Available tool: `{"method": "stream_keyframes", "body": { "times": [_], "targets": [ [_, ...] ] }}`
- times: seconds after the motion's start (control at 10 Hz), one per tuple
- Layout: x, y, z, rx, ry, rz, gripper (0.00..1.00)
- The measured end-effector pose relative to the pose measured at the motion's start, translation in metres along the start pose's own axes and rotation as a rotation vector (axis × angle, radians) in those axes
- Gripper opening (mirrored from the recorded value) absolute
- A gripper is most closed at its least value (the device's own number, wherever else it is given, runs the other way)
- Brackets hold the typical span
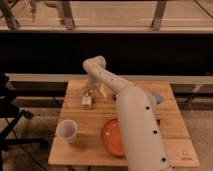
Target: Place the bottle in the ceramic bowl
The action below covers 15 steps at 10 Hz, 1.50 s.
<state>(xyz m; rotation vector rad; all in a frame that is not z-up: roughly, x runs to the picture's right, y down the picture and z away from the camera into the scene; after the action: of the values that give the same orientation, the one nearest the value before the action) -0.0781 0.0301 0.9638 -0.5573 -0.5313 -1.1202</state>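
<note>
The bottle (87,100) is a small whitish thing on the far left part of the wooden table (85,150). My gripper (89,93) hangs straight down over it from the bent wrist, open, with its fingers just above or around the bottle's top. The ceramic bowl (112,138), orange-red and glossy, lies near the table's front. My white forearm crosses in front of it and hides its right half.
A translucent white cup (67,131) stands at the front left of the table. A pale yellowish object (103,91) lies just right of the gripper, and a bluish thing (157,98) shows beyond my arm at the right. A dark wall and railing run behind.
</note>
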Motion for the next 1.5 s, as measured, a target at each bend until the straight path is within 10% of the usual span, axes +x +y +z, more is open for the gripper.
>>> {"method": "stream_keyframes", "body": {
  "times": [1.5],
  "targets": [
    [0.011, 0.007, -0.001, -0.02, 0.009, 0.005, 0.89]
  ]
}}
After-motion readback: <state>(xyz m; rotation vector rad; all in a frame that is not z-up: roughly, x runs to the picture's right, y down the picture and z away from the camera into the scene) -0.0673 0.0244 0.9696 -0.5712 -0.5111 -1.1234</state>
